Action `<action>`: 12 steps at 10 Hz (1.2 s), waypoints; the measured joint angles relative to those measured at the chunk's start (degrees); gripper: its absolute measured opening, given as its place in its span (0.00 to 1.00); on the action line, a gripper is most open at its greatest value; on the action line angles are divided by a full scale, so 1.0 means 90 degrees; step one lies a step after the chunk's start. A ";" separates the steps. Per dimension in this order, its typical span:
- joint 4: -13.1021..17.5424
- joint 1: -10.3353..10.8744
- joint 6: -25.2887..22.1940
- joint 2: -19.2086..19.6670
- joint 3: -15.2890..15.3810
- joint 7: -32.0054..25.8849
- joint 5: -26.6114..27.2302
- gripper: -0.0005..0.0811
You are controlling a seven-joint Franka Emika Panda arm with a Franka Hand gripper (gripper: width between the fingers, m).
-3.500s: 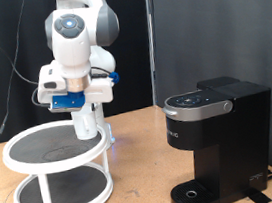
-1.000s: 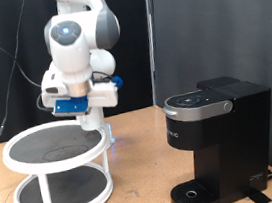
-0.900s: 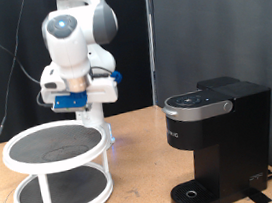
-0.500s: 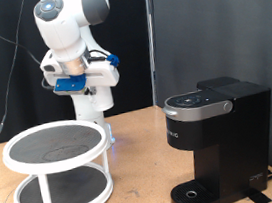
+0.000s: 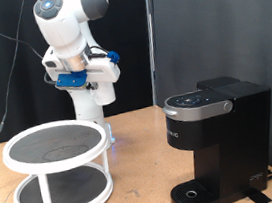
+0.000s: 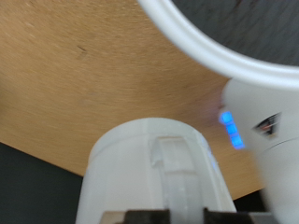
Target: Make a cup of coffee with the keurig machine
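The black keurig machine (image 5: 219,136) stands at the exterior view's right with its lid closed and its round drip base (image 5: 197,193) bare. My gripper (image 5: 80,87) hangs high at the exterior view's upper left, above the far side of the round stand. In the wrist view a plain white cup (image 6: 154,173) fills the lower middle, right at my dark fingertips, and my gripper (image 6: 168,217) looks shut on it. In the exterior view the cup cannot be told apart from the white arm behind it.
A white two-tier round stand (image 5: 44,166) with a dark top sits at the exterior view's left; its rim also shows in the wrist view (image 6: 215,37). The arm's base with a blue light (image 6: 234,131) stands behind it. The wooden table (image 5: 137,182) lies between stand and machine.
The arm has risen from just above the stand's top to well above it and shifted slightly towards the exterior view's right. The machine and stand have not moved.
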 joint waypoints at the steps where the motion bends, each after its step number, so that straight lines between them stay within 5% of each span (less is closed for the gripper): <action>1: -0.0134 -0.0055 0.0200 -0.0041 0.0004 0.0604 0.0351 0.01; 4: -0.0643 -0.0204 0.0982 -0.0378 0.0036 0.2289 0.1262 0.01; 5: -0.0632 -0.0193 0.0914 -0.0359 0.0033 0.2061 0.1187 0.01; 7: -0.0669 -0.0201 0.0952 -0.0324 0.0044 0.2683 0.1324 0.01; 10: -0.1048 -0.0238 0.2090 -0.0428 0.0291 0.4380 0.1891 0.01; 12: -0.1375 -0.0242 0.2741 -0.0626 0.0369 0.4740 0.2309 0.01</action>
